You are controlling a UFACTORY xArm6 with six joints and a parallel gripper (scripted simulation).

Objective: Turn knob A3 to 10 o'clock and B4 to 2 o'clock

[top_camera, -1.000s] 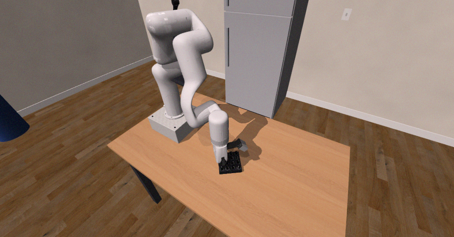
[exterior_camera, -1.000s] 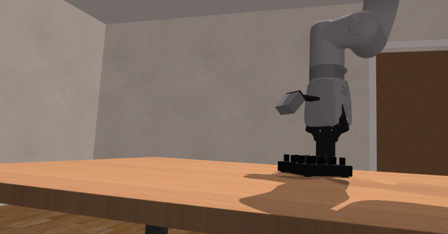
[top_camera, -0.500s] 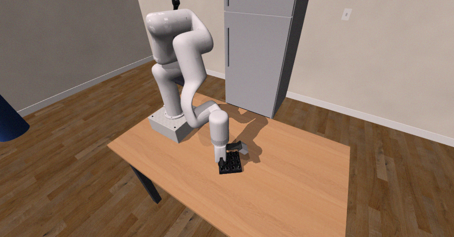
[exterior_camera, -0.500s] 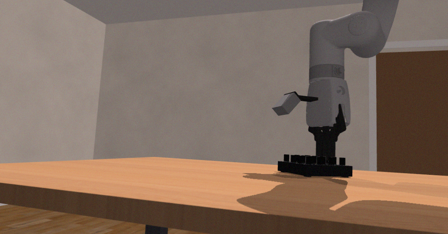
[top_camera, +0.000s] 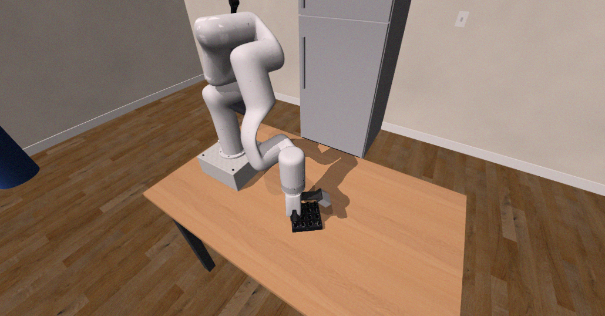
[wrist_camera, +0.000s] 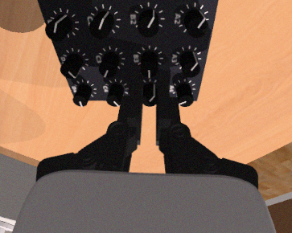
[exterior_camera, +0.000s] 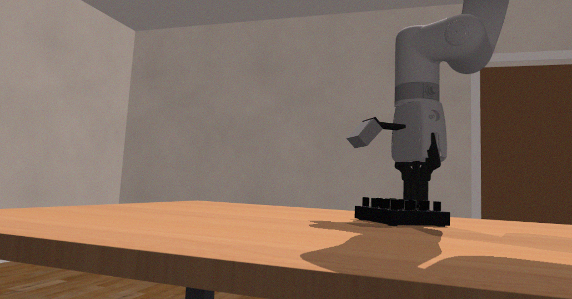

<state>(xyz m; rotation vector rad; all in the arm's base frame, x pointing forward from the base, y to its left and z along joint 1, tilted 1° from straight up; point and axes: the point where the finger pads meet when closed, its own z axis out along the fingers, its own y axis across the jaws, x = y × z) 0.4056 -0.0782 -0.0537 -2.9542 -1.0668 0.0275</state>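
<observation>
- The knob box (top_camera: 308, 229) (exterior_camera: 420, 218) (wrist_camera: 125, 10) stands on the wooden table (top_camera: 380, 237) (exterior_camera: 160, 237) (wrist_camera: 252, 104) — in the top view, nearer and to the right of the arm's grey base (top_camera: 218, 175).
- The gripper (top_camera: 295, 218) (exterior_camera: 415, 197) (wrist_camera: 150, 94) points down over the box's left part in the top view, its fingers pinching knob B4 (wrist_camera: 150, 99) — one on each side.
- In the wrist view, knob A3 (wrist_camera: 189, 60) sits farther up and right of B4, apart from the fingers.

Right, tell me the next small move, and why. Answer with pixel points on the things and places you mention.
Probably a small clockwise turn, seen from above, by the gripper (top_camera: 295, 219) (exterior_camera: 415, 197) (wrist_camera: 150, 94): its fingers flank knob B4 (wrist_camera: 149, 99), whose white line seems to point counter-clockwise of 2 o'clock.
</observation>
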